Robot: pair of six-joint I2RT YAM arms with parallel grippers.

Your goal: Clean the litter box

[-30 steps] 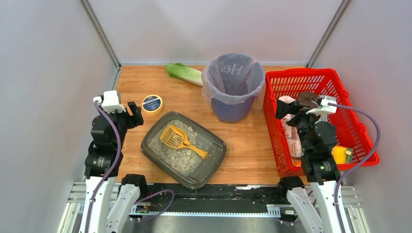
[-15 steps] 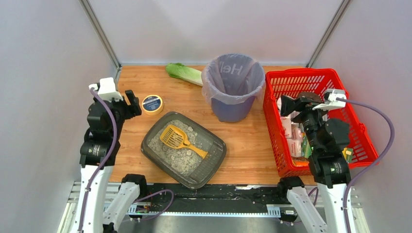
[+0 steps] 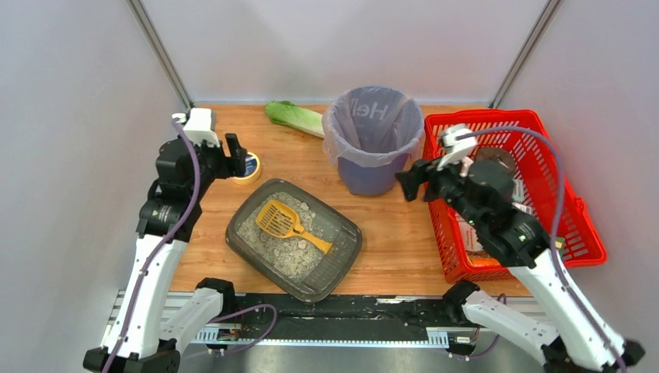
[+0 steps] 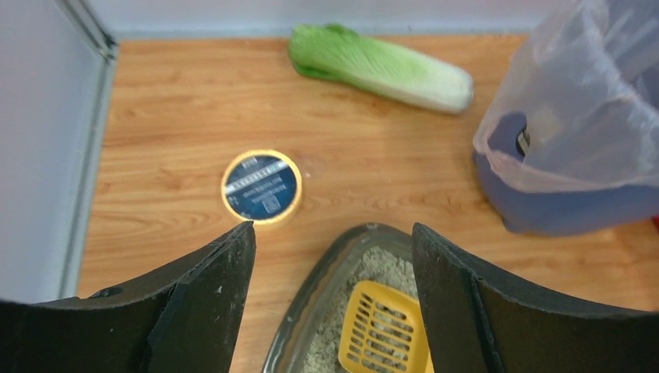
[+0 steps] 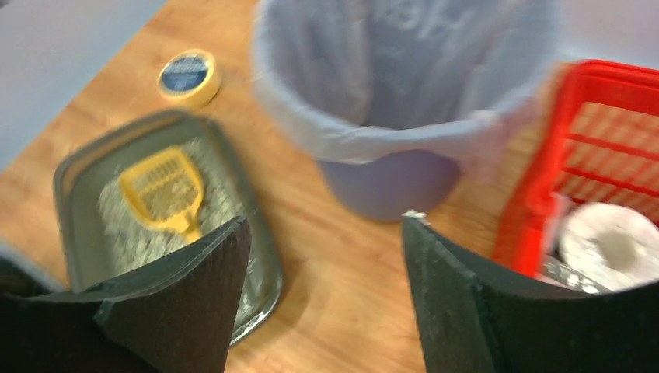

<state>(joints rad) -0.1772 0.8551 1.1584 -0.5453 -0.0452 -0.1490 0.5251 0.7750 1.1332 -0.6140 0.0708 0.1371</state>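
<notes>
The litter box (image 3: 342, 260) is a shallow dark grey tray of grey-beige litter on the wooden table, near the front. A yellow slotted scoop (image 3: 286, 223) lies in the litter, handle toward the right. My left gripper (image 3: 235, 158) hovers open above the table behind the box's left end, over a round tin; its wrist view shows the box rim (image 4: 307, 291) and scoop (image 4: 385, 334) between the empty fingers. My right gripper (image 3: 406, 185) hangs open and empty over the table between the bin and the red basket, pointing left; its view shows the litter box (image 5: 78, 175) at left.
A purple bag-lined bin (image 3: 371, 140) stands behind the box. A red mesh basket (image 3: 563, 186) with packets and a paper roll (image 5: 610, 245) fills the right side. A yellow-rimmed blue tin (image 3: 250, 167) and a green cabbage (image 3: 294, 116) lie at the back left. Walls enclose three sides.
The right arm has swung left out of the basket to the gap beside the bin. The left arm has risen and moved back and right, over the tin.
</notes>
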